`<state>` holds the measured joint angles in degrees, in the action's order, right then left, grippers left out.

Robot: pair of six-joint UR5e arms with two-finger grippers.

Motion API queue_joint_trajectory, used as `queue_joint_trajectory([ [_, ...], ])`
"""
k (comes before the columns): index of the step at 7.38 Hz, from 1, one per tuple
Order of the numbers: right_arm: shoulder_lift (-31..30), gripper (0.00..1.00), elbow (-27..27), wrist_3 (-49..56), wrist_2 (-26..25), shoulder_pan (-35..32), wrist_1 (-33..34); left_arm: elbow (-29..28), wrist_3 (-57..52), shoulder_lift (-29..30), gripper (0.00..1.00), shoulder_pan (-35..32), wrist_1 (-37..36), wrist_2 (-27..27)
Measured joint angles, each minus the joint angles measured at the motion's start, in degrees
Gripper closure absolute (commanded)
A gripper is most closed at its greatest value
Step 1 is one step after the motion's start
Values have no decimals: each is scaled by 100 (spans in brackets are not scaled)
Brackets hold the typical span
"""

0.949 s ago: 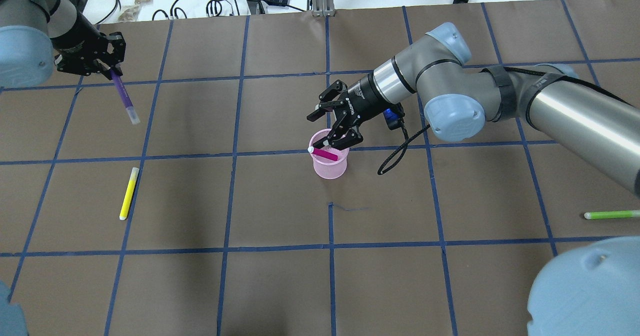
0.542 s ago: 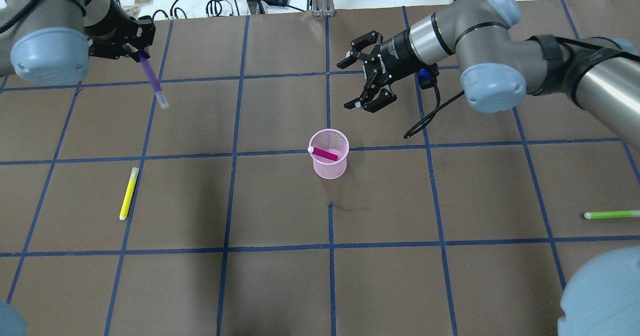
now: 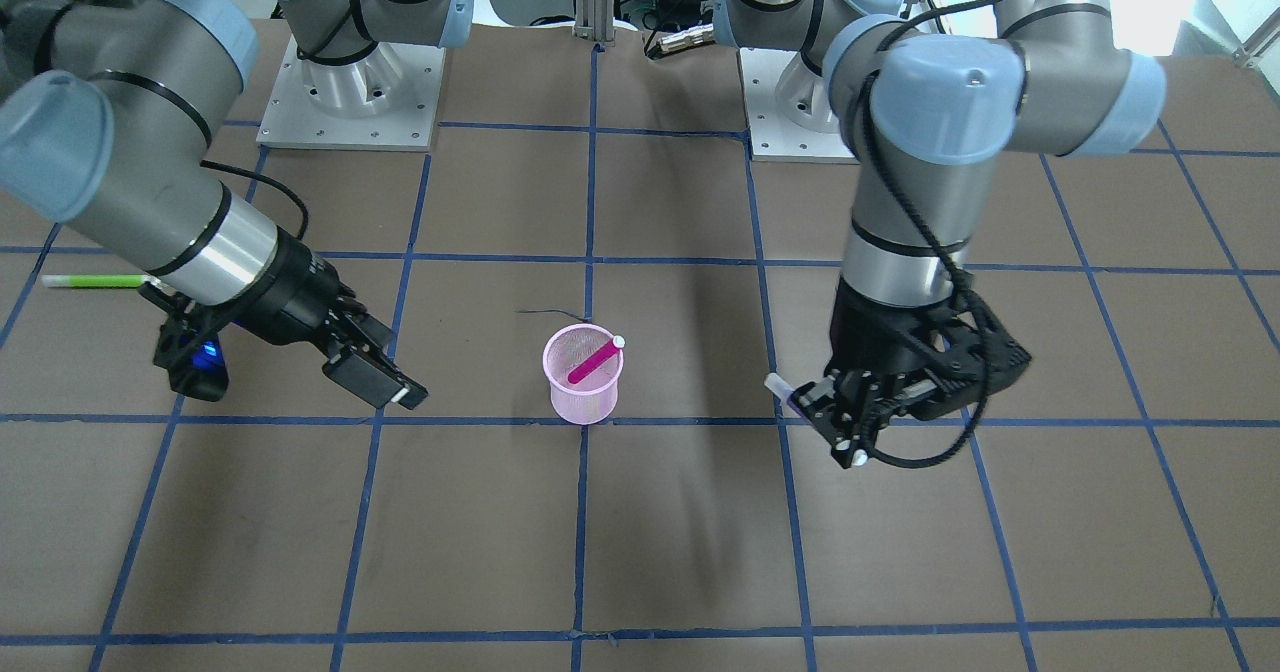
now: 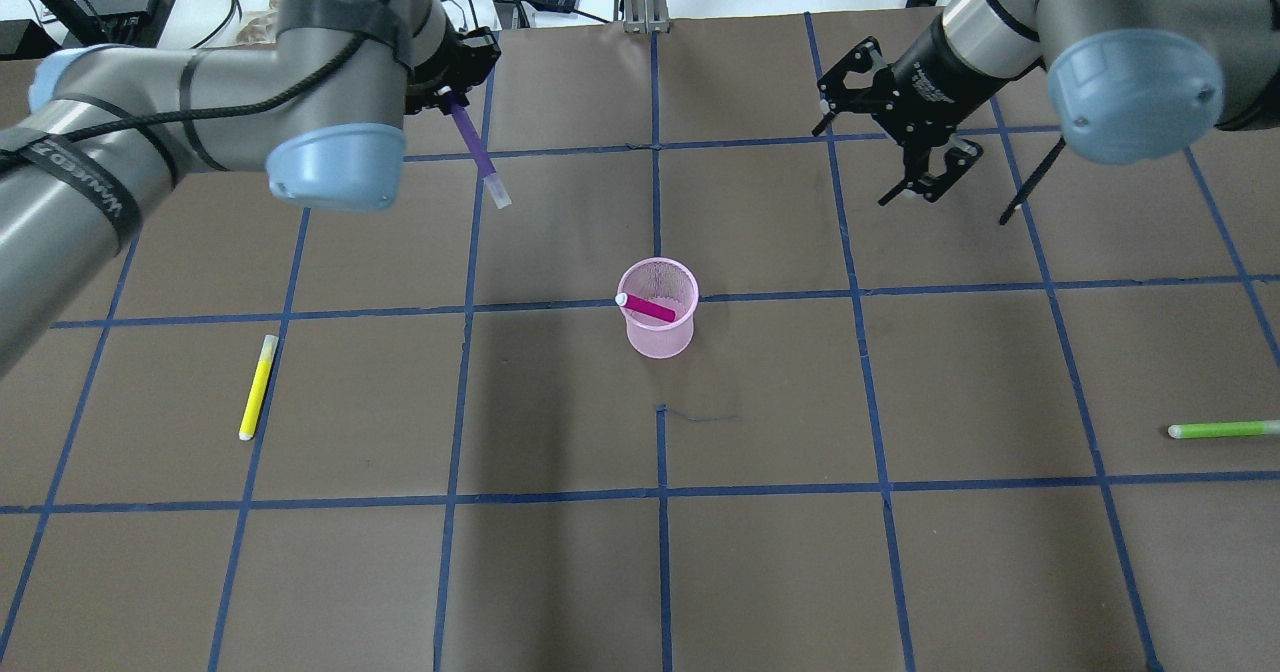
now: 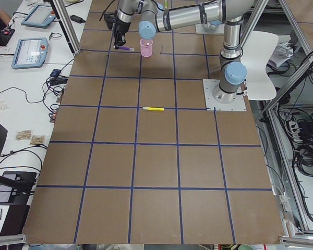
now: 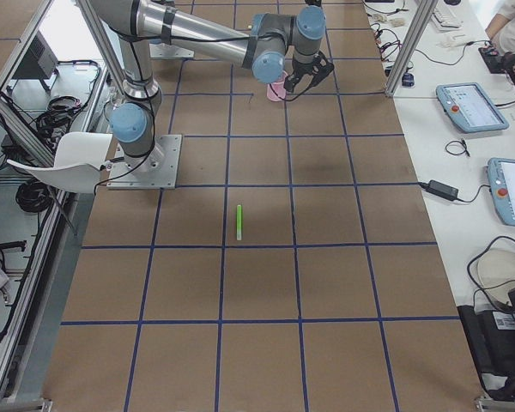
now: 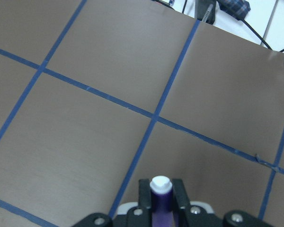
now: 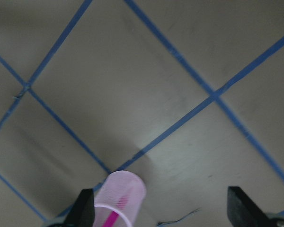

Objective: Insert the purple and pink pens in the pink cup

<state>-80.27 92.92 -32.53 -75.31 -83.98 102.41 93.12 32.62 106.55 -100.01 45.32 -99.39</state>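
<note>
The pink mesh cup (image 4: 657,330) stands mid-table, upright, and also shows in the front view (image 3: 583,397) and the right wrist view (image 8: 120,196). The pink pen (image 4: 650,307) leans inside it, white tip over the rim. My left gripper (image 4: 455,87) is shut on the purple pen (image 4: 478,152), which hangs tilted above the table, behind and left of the cup. The left wrist view shows that pen (image 7: 161,198) between the fingers. My right gripper (image 4: 852,166) is open and empty, raised behind and right of the cup.
A yellow pen (image 4: 257,387) lies on the table at the left and a green pen (image 4: 1222,430) at the right edge. Cables (image 4: 450,2) lie beyond the table's back edge. The brown mat carries a blue tape grid.
My right gripper has pulled back and to the right, away from the cup, with the pink pen left in it. My left arm has carried the purple pen right, toward the middle.
</note>
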Motion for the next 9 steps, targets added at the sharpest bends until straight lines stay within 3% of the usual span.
queue_joint_trajectory([
  [1, -98, 0, -298, 816, -643, 0, -425, 104, 270, 39, 100, -319, -303, -191],
  [4, -125, 0, -688, 2820, -1681, -156, -814, 295, 1108, 174, 100, -1130, -830, -858],
  [6, -120, 0, -678, 3872, -1914, -279, -832, 389, 1326, 327, 100, -1419, -1112, -1258],
  [9, -137, 0, -669, 4402, -1883, -312, -830, 566, 1589, 530, 100, -1668, -1348, -1547],
])
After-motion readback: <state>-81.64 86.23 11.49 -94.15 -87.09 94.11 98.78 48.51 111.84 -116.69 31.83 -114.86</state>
